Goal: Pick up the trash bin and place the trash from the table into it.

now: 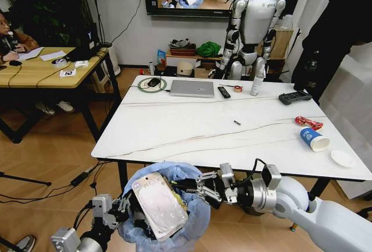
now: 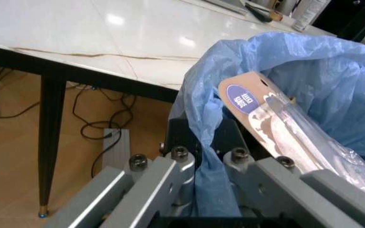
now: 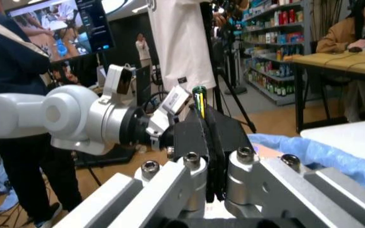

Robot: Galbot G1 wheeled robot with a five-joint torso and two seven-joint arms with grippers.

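The trash bin [image 1: 192,229], lined with a crinkled light-blue bag, hangs below the near edge of the marble table [image 1: 174,130]. My left gripper [image 1: 119,208] is shut on its rim, with the blue bag [image 2: 211,142] pinched between the fingers. A clear plastic package [image 1: 160,205] with a card top [image 2: 249,97] lies in the bin. My right gripper [image 1: 203,187] hovers at the bin's right rim, its fingers [image 3: 195,128] closed on a small green-and-yellow battery. On the table's right end lie a blue-white paper cup [image 1: 314,139], a white lid [image 1: 342,158] and a red wrapper [image 1: 308,122].
At the table's far side are a laptop [image 1: 192,88], remote [image 1: 224,92], white bottle [image 1: 256,80], game controller [image 1: 294,97] and coiled cable [image 1: 152,84]. A humanoid robot [image 1: 253,25] stands behind. A wooden desk [image 1: 40,68] is at the left; black table legs [image 2: 49,142] stand close by.
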